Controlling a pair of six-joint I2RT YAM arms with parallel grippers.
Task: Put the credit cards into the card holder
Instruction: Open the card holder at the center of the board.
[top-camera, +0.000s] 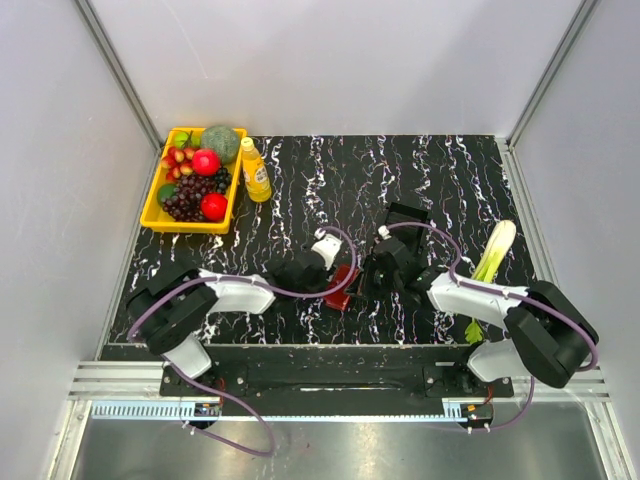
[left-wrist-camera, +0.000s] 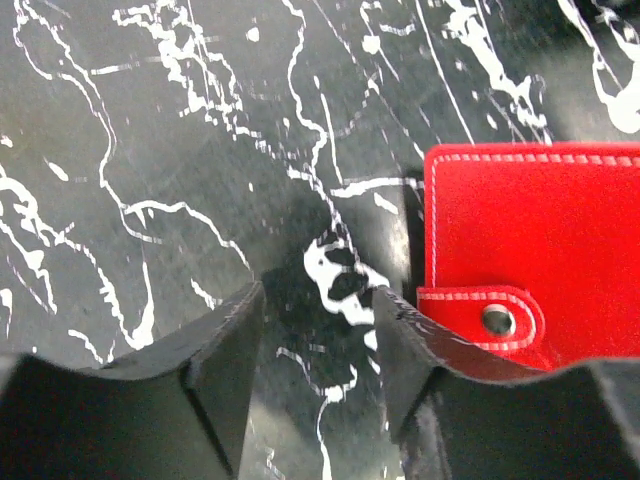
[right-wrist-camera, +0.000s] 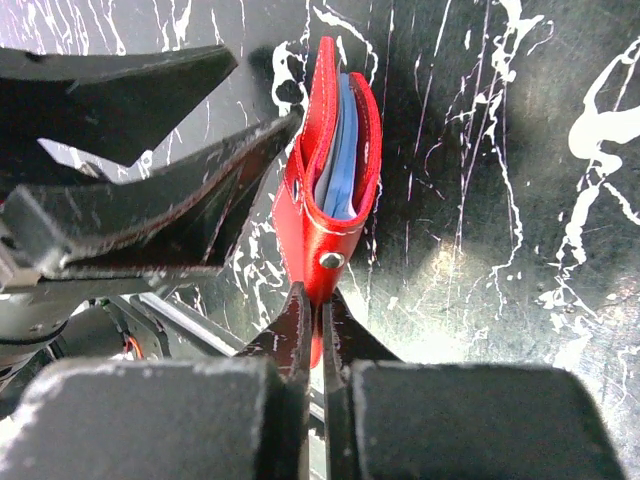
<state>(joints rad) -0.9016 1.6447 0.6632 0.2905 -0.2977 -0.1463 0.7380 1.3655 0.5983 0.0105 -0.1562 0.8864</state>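
So this looks pretty far along to me. The card holder (right-wrist-camera: 322, 215) is propped up on its edge on the surface (left-wrist-camera: 150, 150), roughly midway between the two arms. It's folded most of the way shut, with just a narrow gap at the top. In the right wrist view you can see pale blue-grey edges of the credit cards (right-wrist-camera: 342, 150) sitting between the two red panels, so at least some of them are in. I can't count how many from that angle.

The right hand (right-wrist-camera: 318, 305) is pressed together on the bottom edge of the holder, just below the snap stud, and is pinching it upright. The left hand (left-wrist-camera: 318, 300) is spread with nothing between its fingers. It's down at the surface just beside the holder, which shows at the right of its view, and I can't tell if it's touching.

I don't spot any loose cards lying around in the top view, though the arms hide some of the middle. My guess at what's left is checking the cards are seated, maybe snapping the flap shut, then laying it flat and letting go.
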